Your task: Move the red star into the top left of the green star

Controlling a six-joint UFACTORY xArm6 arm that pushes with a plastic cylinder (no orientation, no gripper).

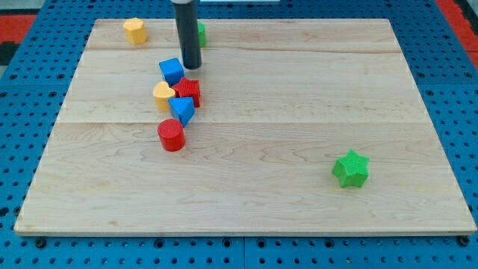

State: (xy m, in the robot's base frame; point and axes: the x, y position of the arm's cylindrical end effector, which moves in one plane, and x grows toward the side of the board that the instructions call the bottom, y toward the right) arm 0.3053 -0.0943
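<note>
The red star (187,92) lies left of the board's middle, in a tight cluster with other blocks. The green star (350,168) lies alone at the view's lower right, far from it. My tip (193,66) ends the dark rod that comes down from the view's top. It stands just above the red star and right beside the blue cube (171,71).
A yellow heart-like block (163,96) and a blue triangular block (181,110) touch the red star. A red cylinder (171,135) sits just below them. A yellow block (135,31) and a partly hidden green block (200,33) are near the wooden board's (299,90) top edge.
</note>
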